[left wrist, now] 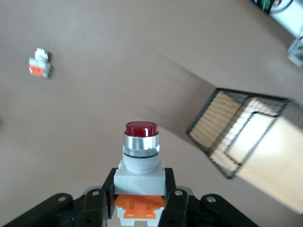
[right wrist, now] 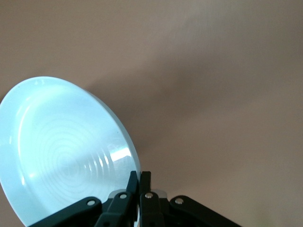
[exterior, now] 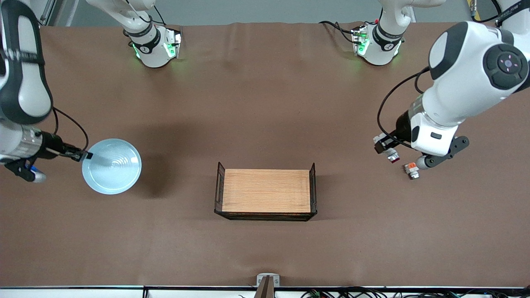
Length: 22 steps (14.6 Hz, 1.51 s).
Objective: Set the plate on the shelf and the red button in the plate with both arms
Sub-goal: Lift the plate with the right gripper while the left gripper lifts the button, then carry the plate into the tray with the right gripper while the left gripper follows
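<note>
The pale blue plate (exterior: 112, 166) hangs above the table at the right arm's end, its rim pinched by my right gripper (exterior: 85, 156), which is shut on it. In the right wrist view the plate (right wrist: 61, 151) fills one side and the gripper (right wrist: 140, 182) clamps its rim. My left gripper (exterior: 383, 145) is shut on the red button (exterior: 391, 155) above the table at the left arm's end. The left wrist view shows the button (left wrist: 140, 156) with its dark red tip held between the fingers of the gripper (left wrist: 140, 189).
A wire basket with a wooden floor (exterior: 266, 191) stands mid-table, nearer to the front camera; it also shows in the left wrist view (left wrist: 251, 142). A similar orange-and-white part with a silver tip (exterior: 411, 170) lies on the table near the left gripper, also in the left wrist view (left wrist: 40, 64).
</note>
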### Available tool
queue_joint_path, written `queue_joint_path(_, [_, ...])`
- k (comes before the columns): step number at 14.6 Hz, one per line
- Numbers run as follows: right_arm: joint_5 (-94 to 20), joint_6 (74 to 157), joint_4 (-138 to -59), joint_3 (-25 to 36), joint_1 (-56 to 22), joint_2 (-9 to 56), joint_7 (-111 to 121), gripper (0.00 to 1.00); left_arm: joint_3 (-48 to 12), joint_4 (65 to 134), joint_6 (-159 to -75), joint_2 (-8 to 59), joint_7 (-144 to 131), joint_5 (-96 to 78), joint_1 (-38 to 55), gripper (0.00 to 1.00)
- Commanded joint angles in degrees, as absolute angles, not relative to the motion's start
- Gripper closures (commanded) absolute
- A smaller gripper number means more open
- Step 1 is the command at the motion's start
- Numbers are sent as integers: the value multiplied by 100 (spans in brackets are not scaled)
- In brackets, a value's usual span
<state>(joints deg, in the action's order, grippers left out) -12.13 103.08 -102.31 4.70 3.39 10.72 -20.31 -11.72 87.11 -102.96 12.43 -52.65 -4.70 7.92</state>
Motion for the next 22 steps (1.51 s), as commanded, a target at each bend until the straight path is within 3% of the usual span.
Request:
queue_joint_path(1, [-1231,9373,-9662,475,-332,782,-3931,100,-1344,8167,-10151,1502,-6605,-571,948,76])
queue_joint_path(6, [-1257,8552,-8658,466,-1456,765,-6472,100,-1354,7901,-10300,1687,-8144,-536,1458,76])
queue_joint_path(13, [-1222,9350,-8368,475,-3153,1054,-10103,100,-1275,7525,-11205,2082,-10403,-229,2135,76])
queue_joint_path(22, [-774,10309,-7375,492,-4262,2468,-12655,100,-1336,7304,-11663,2320,-11795,246,2470,79])
